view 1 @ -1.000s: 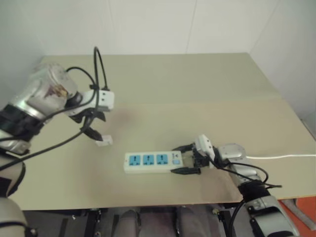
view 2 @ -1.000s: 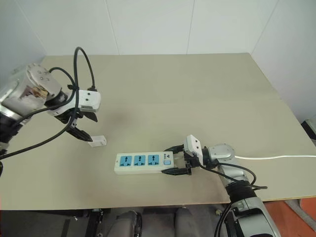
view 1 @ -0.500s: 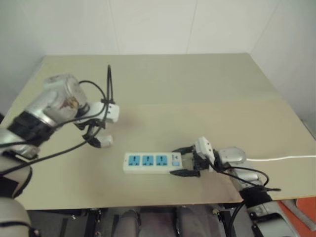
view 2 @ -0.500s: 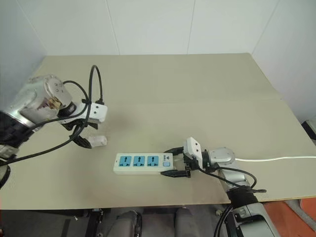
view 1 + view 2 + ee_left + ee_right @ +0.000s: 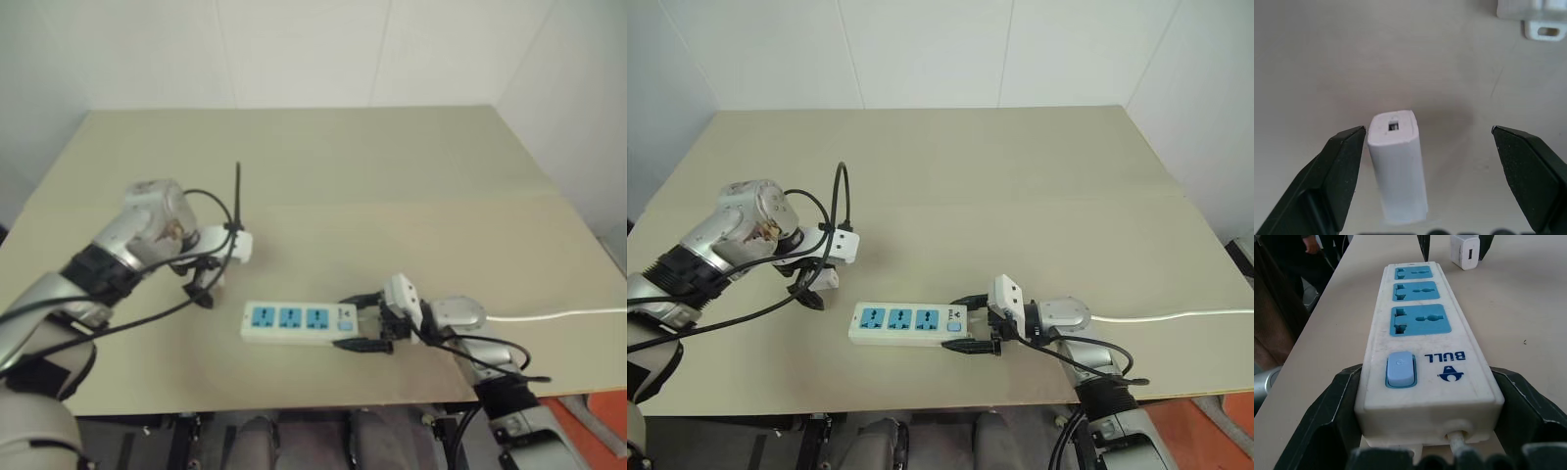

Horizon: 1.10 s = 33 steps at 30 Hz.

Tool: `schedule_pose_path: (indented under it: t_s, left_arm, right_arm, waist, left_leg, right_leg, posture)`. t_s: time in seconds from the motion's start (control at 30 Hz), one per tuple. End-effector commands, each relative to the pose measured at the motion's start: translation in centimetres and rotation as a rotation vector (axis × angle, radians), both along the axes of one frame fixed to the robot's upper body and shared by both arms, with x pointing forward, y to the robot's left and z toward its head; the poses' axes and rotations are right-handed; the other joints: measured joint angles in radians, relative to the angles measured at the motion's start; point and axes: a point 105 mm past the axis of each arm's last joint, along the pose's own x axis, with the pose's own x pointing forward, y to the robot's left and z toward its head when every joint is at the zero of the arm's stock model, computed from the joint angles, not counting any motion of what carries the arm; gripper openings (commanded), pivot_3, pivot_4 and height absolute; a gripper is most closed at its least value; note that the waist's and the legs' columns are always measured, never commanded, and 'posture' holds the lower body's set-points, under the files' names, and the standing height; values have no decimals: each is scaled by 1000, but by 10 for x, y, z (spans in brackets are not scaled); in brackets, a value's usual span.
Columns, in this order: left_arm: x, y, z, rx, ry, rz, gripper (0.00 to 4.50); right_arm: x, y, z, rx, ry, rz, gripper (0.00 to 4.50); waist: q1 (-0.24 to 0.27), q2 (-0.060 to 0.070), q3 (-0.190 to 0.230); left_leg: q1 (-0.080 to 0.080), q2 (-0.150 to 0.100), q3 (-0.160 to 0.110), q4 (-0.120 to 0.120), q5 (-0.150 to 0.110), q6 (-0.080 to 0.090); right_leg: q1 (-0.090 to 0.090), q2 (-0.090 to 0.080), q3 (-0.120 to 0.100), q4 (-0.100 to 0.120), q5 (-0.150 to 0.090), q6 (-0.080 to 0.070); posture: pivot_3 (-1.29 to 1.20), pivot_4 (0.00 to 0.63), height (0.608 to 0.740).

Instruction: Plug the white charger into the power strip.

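Lowered since a second ago, the left gripper (image 5: 1425,142) now straddles the white charger (image 5: 1399,166), which lies on the beige table (image 5: 1019,176) just left of the power strip (image 5: 907,322). Its two black fingers (image 5: 1337,171) stand wide open; one tip is close beside the charger's side, the other well apart, so nothing is gripped yet. The charger sits off-centre in the gap, its long axis running roughly along the fingers' line of sight, not across it. The left arm is clearly the nearer one to the charger.

At the strip's switch end, where the thin white cord (image 5: 1176,315) leaves, the right gripper (image 5: 1425,421) has its fingers against both long sides of the strip, steadying it.

Count: one charger, one power strip with three blue sockets (image 5: 1421,319), all empty, and one blue switch (image 5: 1399,368).
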Motion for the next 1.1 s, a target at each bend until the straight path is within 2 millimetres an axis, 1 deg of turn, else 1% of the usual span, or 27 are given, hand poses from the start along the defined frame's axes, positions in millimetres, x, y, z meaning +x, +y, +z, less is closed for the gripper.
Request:
schedule_pose_path:
  t_s: [0.03, 0.07, 0.3, 0.37, 0.5, 0.67, 0.7, 0.77, 0.83, 0.9, 1.0, 1.1]
  left_arm:
    - [12, 4, 7, -2, -78, 38, 4113]
    - [14, 4, 7, -4, -84, 40, 3895]
    - [16, 3, 6, -7, -82, 32, 1539]
    - [17, 3, 6, -7, -83, 30, 1007]
    - [18, 1, 8, -24, -91, 23, 1016]
    - [17, -18, 23, -160, -145, -54, 1016]
    - [16, -25, 28, -228, -167, -91, 1016]
    - [14, -38, 37, -374, -189, -111, 1016]
    - [11, -55, 51, -593, -253, -159, 1016]
    - [10, -66, 64, -770, -337, -173, 1016]
    - [8, -78, 76, -950, -378, -157, 1016]
    - [-1, -89, 86, -1085, -343, -140, 1016]
  right_arm:
    - [-4, 5, 7, 21, -24, 20, 3413]
    - [-4, 5, 7, 21, -24, 18, 3413]
    - [-4, 3, 8, 20, -24, 7, 3413]
    - [-4, 3, 7, 19, -23, 6, 3413]
    - [-4, 3, 6, 18, -25, 0, 3413]
    - [-4, 1, 6, 14, -29, -9, 3413]
    - [-4, 1, 6, 13, -30, -10, 3413]
    - [-3, 1, 7, 11, -36, -10, 3413]
    - [-2, 3, 9, 16, -49, -6, 3413]
    - [-1, 5, 9, 20, -54, 0, 3413]
    - [0, 7, 7, 14, -62, 17, 3413]
    - [5, 9, 5, 12, -74, 18, 3413]
  waist:
    - [0, 0, 0]
    - [0, 0, 0]
    - [0, 0, 0]
    - [1, 0, 0]
    - [1, 0, 0]
    - [1, 0, 0]
    - [0, 0, 0]
    - [2, 0, 0]
    - [2, 0, 0]
    - [2, 0, 0]
    - [1, 0, 0]
    - [-1, 0, 0]
  left_leg:
    - [0, 0, 0, 0, 0, 0]
    - [0, 0, 0, 0, 0, 0]
    - [0, 0, 0, 0, 0, 0]
    - [0, 0, 0, 0, 0, 0]
    - [0, 0, 0, 0, 0, 0]
    - [0, 0, 0, 0, 0, 0]
    - [0, 0, 0, 0, 0, 0]
    - [0, 0, 0, 0, 0, 0]
    - [-1, 0, 0, 1, 0, 0]
    - [0, 0, 0, 1, 0, 0]
    - [0, 0, -1, 2, 0, 0]
    - [0, 0, 0, 2, 0, 0]
  right_leg:
    - [0, 0, 0, 0, 0, 0]
    - [0, 0, 0, 0, 0, 0]
    - [0, 0, 0, 0, 0, 0]
    - [0, 0, 0, 0, 0, 0]
    - [0, 0, 0, 0, 0, 0]
    - [0, 0, 0, 0, 0, 0]
    - [0, 0, 0, 0, 0, 0]
    - [0, -1, 0, 0, 0, 0]
    - [0, -1, 0, 0, 0, 0]
    - [0, -2, 0, 1, 0, 0]
    - [0, -1, 0, 1, 0, 0]
    - [0, -1, 0, 1, 0, 0]
  posture:
    - [0, 150, 740]
    - [0, 150, 740]
    - [0, 150, 740]
    - [0, 150, 740]
    - [0, 150, 740]
    - [0, 150, 740]
    - [0, 150, 740]
    - [0, 150, 740]
    - [0, 150, 740]
    - [0, 150, 740]
    - [0, 150, 740]
    - [0, 150, 740]
